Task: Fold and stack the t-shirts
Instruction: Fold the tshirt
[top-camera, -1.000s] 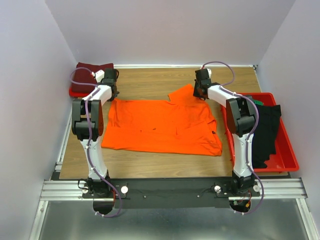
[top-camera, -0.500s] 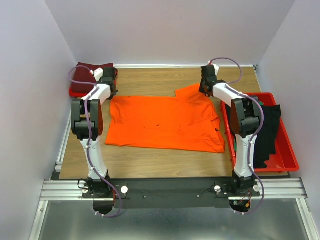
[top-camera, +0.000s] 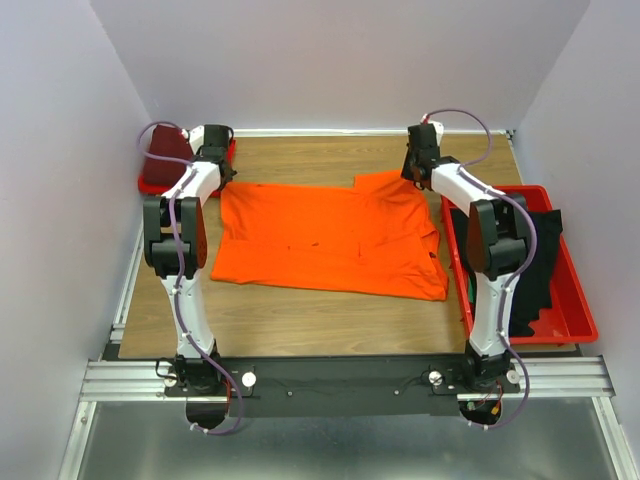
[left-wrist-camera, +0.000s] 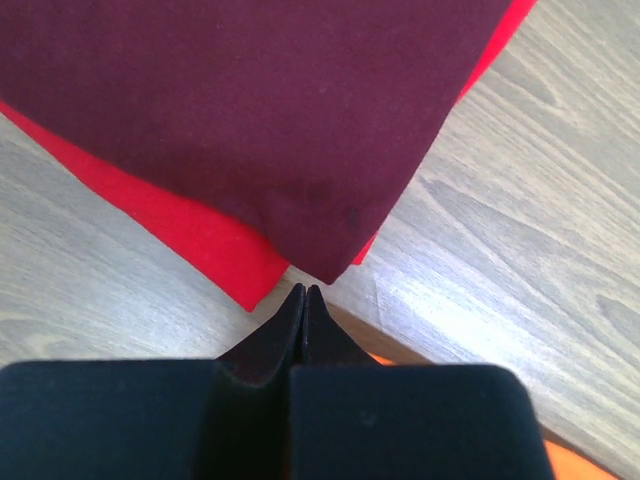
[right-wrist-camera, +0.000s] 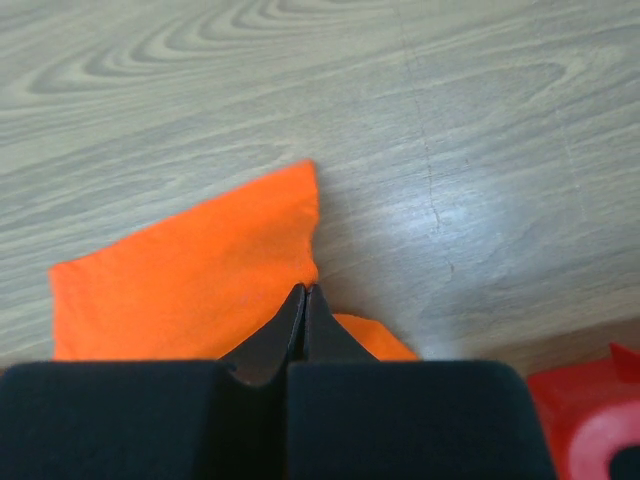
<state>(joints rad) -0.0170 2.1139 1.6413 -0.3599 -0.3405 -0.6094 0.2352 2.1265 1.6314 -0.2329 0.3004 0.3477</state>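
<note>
Left tool (left-wrist-camera: 303, 292) and right tool (right-wrist-camera: 304, 290), both pinched shut on the orange t-shirt (top-camera: 330, 240), have pulled it farther back and flatter on the worktop (top-camera: 330, 322). I count two tools, one orange t-shirt and one maroon t-shirt (left-wrist-camera: 250, 100).

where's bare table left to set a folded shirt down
Near strip of table between the orange t-shirt and the near edge; narrower far strip by the back wall. Crowded: maroon shirt far left, red tray of black shirts right.
</note>
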